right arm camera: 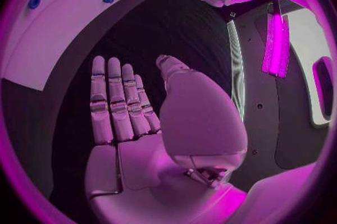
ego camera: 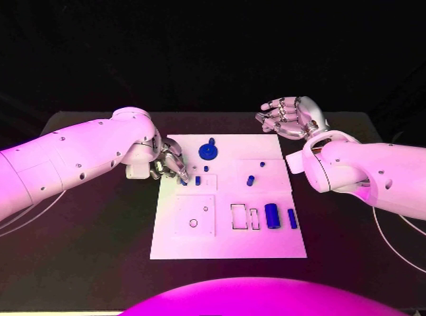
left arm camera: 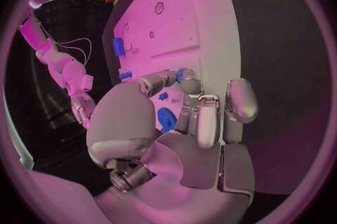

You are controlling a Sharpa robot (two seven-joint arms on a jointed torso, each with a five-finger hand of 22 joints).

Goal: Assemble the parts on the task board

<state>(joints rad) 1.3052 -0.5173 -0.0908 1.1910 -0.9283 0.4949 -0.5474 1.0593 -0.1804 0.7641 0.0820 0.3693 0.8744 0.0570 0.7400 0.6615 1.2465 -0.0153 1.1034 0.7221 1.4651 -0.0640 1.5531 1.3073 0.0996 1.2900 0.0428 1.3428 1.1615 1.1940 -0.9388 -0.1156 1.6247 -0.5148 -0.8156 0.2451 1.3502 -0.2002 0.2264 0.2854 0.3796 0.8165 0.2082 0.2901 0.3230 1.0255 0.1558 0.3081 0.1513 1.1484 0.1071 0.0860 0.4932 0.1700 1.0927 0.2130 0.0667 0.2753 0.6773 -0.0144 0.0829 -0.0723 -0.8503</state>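
The left robot hand (ego camera: 168,162) rests at the left edge of the task board (ego camera: 270,243), its fingers (left arm camera: 208,120) curled down toward the white surface. In the left wrist view a small blue part (left arm camera: 184,74) sits right at one fingertip, but I cannot tell if the hand pinches it or only touches it. The right robot hand (ego camera: 290,116) is raised above the far right corner of the board, well apart from every piece; in its own wrist view the fingers (right arm camera: 119,101) lie straight, side by side, and hold nothing.

I judge that the task is at an early step: the left hand is working on one of the small pieces near the board's left side, and most parts are not yet seated. The next move probably calls for opening the left hand and leaving that small piece where it is.

The board is a white plate in the middle of the black counter (ego camera: 89,250). A blue gear (ego camera: 209,153) lies near its far edge, just beside the left hand. Two blue cylinders (ego camera: 272,213) lie near the right side, next to rectangular recesses (ego camera: 239,216). A few little blue pegs (ego camera: 251,179) stand in the middle region.
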